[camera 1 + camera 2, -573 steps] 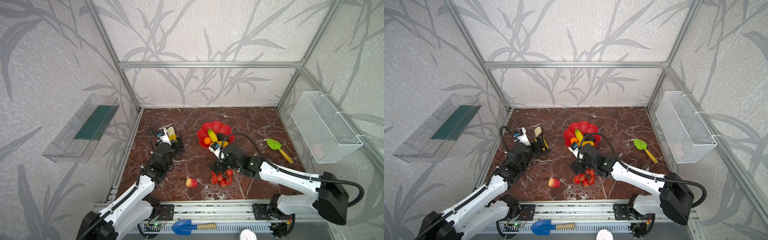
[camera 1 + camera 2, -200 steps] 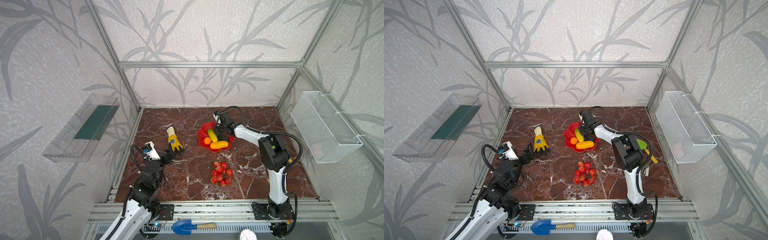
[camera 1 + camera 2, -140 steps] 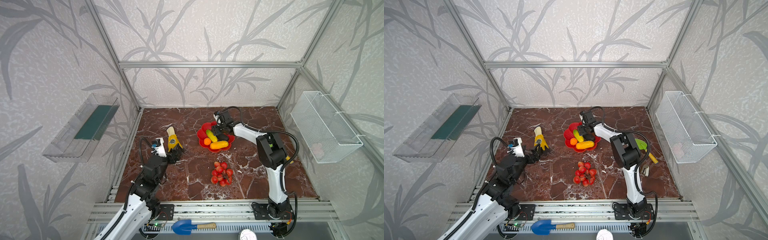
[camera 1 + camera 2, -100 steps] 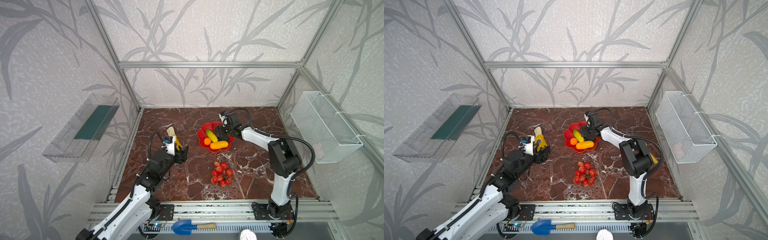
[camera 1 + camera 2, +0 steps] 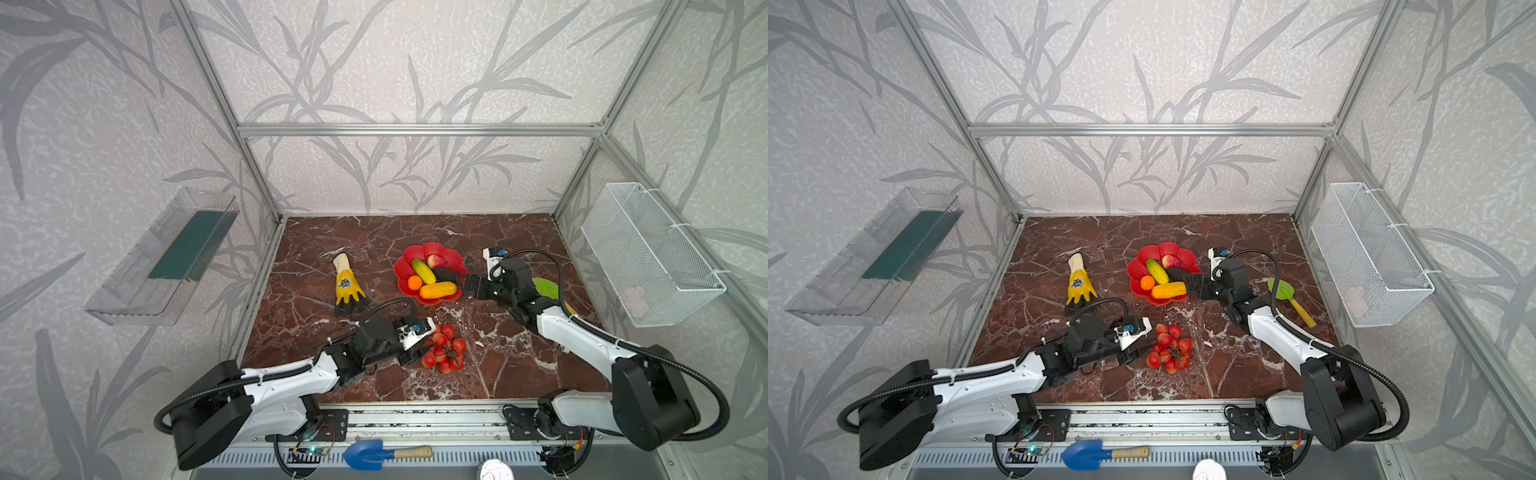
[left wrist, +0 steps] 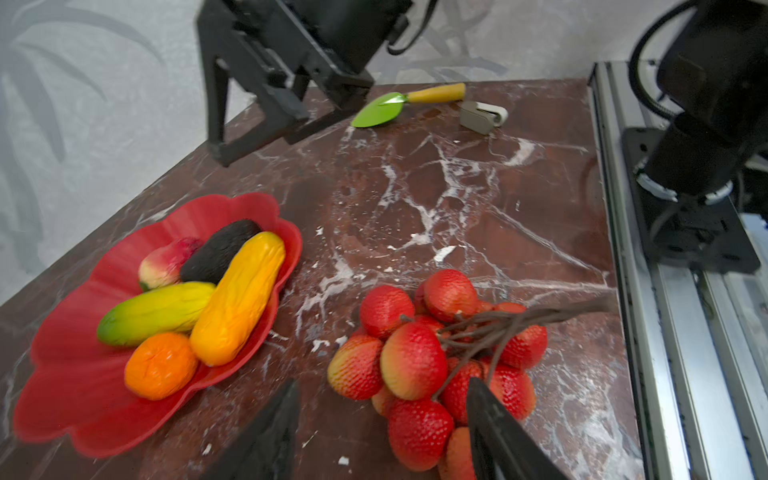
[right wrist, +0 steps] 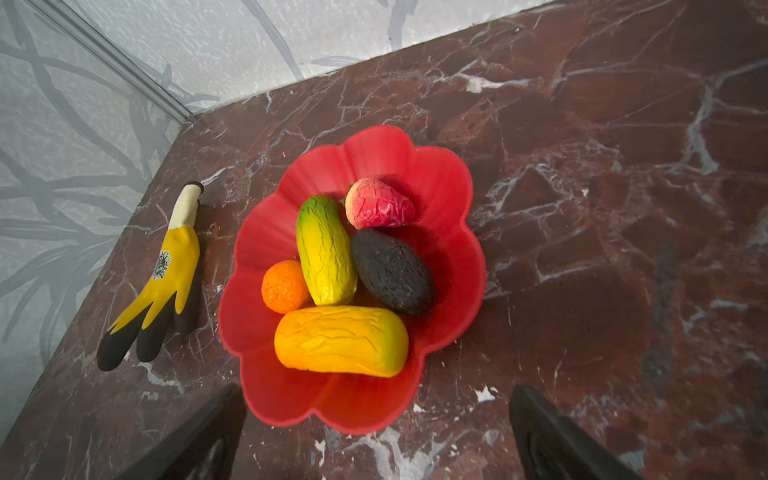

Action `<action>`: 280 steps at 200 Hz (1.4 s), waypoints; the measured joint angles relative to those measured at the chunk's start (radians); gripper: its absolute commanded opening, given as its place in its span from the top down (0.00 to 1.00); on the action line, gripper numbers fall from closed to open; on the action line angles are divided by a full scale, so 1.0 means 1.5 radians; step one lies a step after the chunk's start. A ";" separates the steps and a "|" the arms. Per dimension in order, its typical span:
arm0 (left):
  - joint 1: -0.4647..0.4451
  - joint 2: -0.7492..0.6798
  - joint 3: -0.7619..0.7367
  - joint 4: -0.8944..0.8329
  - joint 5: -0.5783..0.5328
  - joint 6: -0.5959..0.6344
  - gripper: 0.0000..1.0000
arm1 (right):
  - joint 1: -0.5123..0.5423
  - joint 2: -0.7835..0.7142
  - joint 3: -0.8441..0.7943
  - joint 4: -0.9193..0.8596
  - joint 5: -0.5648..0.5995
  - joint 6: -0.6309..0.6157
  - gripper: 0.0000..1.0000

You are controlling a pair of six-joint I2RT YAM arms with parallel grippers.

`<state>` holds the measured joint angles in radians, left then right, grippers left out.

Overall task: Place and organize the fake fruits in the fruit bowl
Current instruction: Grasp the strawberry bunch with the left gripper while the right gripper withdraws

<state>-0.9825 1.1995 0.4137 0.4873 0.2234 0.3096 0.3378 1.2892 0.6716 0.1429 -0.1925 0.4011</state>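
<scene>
Marble tabletop [image 5: 374, 249] is shown; at lower centre the left gripper [image 5: 417, 354] is spread astride the berry bunch [image 5: 445, 353], the right gripper [image 5: 467, 285] spread beside the fruit bowl [image 5: 401, 274].

You've got a yellow-and-black glove [image 5: 347, 286] lying flat on the marble table [image 5: 374, 237], left of centre, fingers toward the front. A green trowel [image 5: 1281, 289] with a yellow handle lies on the right side, and a small grey roller [image 6: 482, 116] sits just beside the handle. Off the table: blue shovel [image 5: 365, 454] on the front ledge, clear tray [image 5: 137, 291] on the left wall with a green pad [image 5: 191, 245] in it, wire basket [image 5: 648, 253] on the right wall holding something pale, can't tell what.
</scene>
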 measured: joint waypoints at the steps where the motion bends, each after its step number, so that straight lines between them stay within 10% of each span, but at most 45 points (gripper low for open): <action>1: -0.001 0.002 0.000 0.001 0.001 0.002 0.38 | -0.001 -0.002 -0.002 0.000 0.000 0.000 0.01; 142: -0.099 0.245 0.080 0.170 0.033 0.125 0.70 | -0.029 -0.058 -0.025 -0.010 -0.018 0.012 0.01; 191: -0.100 0.244 0.083 0.184 -0.009 0.130 1.00 | -0.034 -0.063 -0.032 -0.010 -0.018 0.013 0.01; 280: -0.088 0.066 0.098 0.086 -0.217 0.198 1.00 | -0.044 -0.062 -0.041 -0.008 -0.018 0.017 0.01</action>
<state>-1.1149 1.2980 0.5606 0.6159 -0.1020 0.6064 0.2718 1.1961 0.6098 0.1307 -0.2195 0.4267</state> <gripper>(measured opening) 0.075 0.991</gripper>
